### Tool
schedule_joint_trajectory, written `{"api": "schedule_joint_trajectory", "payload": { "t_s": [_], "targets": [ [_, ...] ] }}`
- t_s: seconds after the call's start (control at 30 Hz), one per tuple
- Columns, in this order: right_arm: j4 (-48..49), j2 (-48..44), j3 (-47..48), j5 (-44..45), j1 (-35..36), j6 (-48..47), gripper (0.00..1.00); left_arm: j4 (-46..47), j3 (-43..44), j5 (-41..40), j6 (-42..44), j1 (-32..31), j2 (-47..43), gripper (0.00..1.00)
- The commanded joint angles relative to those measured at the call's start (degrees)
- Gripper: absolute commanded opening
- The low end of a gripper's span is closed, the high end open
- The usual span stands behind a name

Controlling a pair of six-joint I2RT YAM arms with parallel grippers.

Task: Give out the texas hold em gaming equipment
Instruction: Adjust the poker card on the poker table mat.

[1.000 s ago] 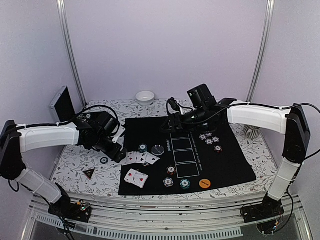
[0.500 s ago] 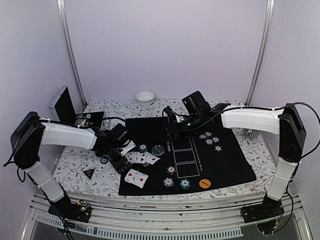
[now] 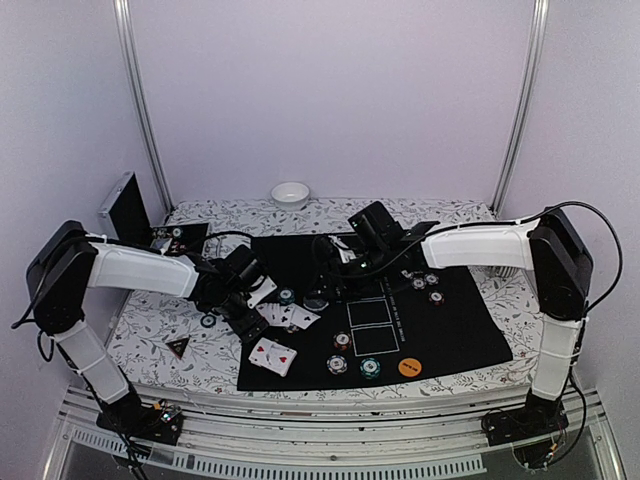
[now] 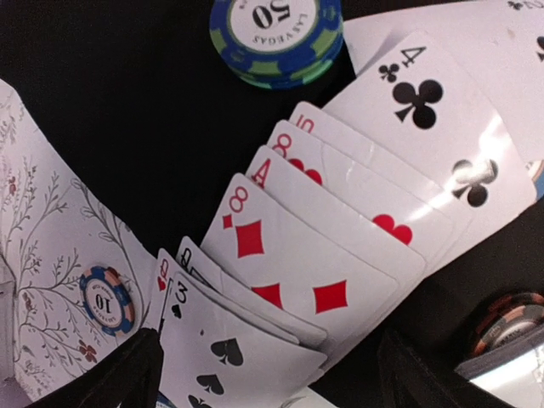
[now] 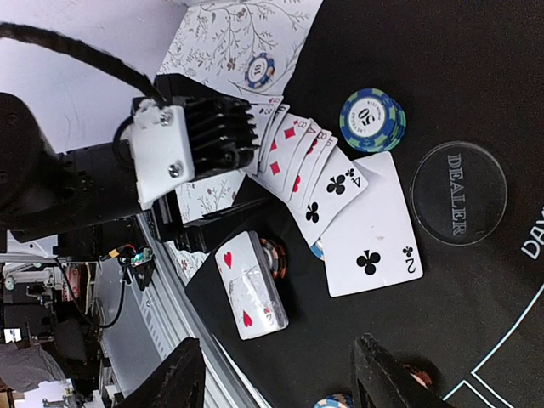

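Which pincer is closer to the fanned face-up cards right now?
Left. The left pincer sits at the fan of cards, its open fingers either side of one end. The right pincer hangs apart from it, over the black mat.

White bowl (image 3: 290,194) (far edge), silver case (image 3: 124,209)

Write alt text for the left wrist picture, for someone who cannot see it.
Face-up playing cards lie fanned on a black mat, under the open left gripper. A blue-green chip marked 50 sits beyond them; a chip marked 10 lies on flowered cloth.
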Motion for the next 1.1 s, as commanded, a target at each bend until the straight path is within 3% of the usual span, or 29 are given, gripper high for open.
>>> {"api": "schedule_joint_trajectory", "payload": {
  "t_s": [0.0, 0.23, 0.43, 1.07],
  "targets": [
    [3.9, 2.1, -1.2, 0.5, 0.7, 3.6, 0.60, 2.6, -1.0, -2.4, -0.6, -0.6, 0.7, 0.90],
    [16.4, 3.6, -8.3, -1.7, 0.7, 15.3, 0.55, 4.3, -2.2, 0.5, 0.5, -0.7, -1.6, 0.91],
    [18.1, 7.4, -7.0, -2.4, 0.8, 19.6, 0.47, 4.9, -2.6, -0.2, 1.2, -0.8, -0.7, 0.91],
    [16.7, 13.4, -4.0, -7.4, 0.6, 24.3, 0.55, 3.7, -2.2, -1.5, 1.7, -1.9, -1.2, 0.90]
  ]
}}
